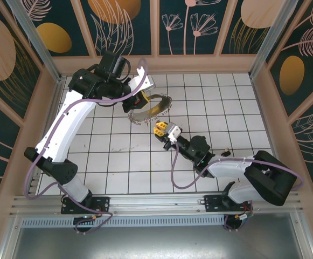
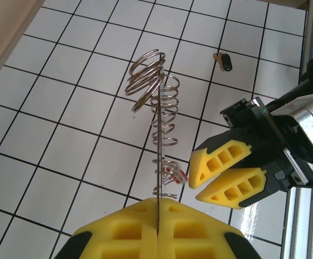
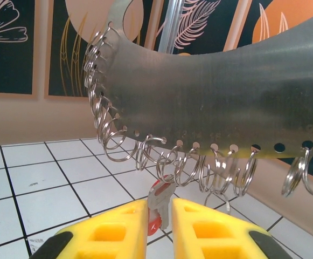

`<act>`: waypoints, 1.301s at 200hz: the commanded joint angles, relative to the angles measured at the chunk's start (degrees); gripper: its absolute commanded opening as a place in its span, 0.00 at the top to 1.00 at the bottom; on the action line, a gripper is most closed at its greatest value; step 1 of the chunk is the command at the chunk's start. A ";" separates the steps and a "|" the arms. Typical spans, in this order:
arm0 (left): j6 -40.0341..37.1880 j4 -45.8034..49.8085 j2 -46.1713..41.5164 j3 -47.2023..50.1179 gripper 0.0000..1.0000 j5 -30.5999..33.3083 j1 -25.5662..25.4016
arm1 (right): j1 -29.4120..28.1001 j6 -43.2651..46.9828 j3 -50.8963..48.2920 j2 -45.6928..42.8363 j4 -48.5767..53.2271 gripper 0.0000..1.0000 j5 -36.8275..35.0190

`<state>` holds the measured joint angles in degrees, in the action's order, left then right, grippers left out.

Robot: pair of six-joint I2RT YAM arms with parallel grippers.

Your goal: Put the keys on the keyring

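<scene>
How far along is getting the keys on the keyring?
Done: the left gripper clamps the large silvery metal keyring. In hand: the right gripper is still open around a small red-headed key at its wire rings; whether it's threaded is unclear. Left: finishing that, plus a small dark object, maybe another key, on the tiles.

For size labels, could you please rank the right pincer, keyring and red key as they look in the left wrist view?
1-2. right pincer and keyring: too close to rank; the pincer looks bulkier, the edge-on keyring longer.
3. red key, at the pincer's tips: clearly smallest.
</scene>
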<state>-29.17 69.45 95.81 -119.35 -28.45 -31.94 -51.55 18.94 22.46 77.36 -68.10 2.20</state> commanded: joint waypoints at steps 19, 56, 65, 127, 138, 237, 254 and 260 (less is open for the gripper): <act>-1.15 0.29 -1.85 -0.01 1.00 -0.73 -0.18 | -0.66 -1.73 2.24 1.99 -4.54 0.81 0.44; -1.08 0.26 -1.96 0.08 1.00 -0.43 -0.28 | -0.92 -1.43 3.68 3.48 -5.25 0.85 0.66; -0.96 0.25 -1.95 0.08 1.00 -0.45 -0.31 | -0.92 -1.31 4.11 4.04 -5.23 0.85 0.46; -0.80 0.23 -2.38 0.15 1.00 -0.14 -0.31 | -1.05 -0.09 4.92 5.52 -5.66 0.84 -3.82; -0.80 0.18 -2.30 0.17 1.00 -0.21 -0.30 | -1.03 0.02 4.96 5.68 -5.44 0.84 -3.85; -0.80 0.16 -2.38 0.30 0.99 -0.15 -0.31 | -1.02 0.57 5.24 6.44 -5.65 0.80 -4.61; -0.80 0.23 -2.38 0.35 0.99 -0.06 -0.31 | -1.09 0.67 4.90 6.31 -5.41 0.79 -5.06; -0.76 0.16 -2.38 0.35 0.99 -0.06 -0.27 | -1.01 0.75 4.80 6.22 -5.27 0.79 -5.46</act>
<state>-29.21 69.69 95.13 -119.02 -28.03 -31.94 -52.18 19.18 25.91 83.44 -70.76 -1.98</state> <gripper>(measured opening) 0.062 0.206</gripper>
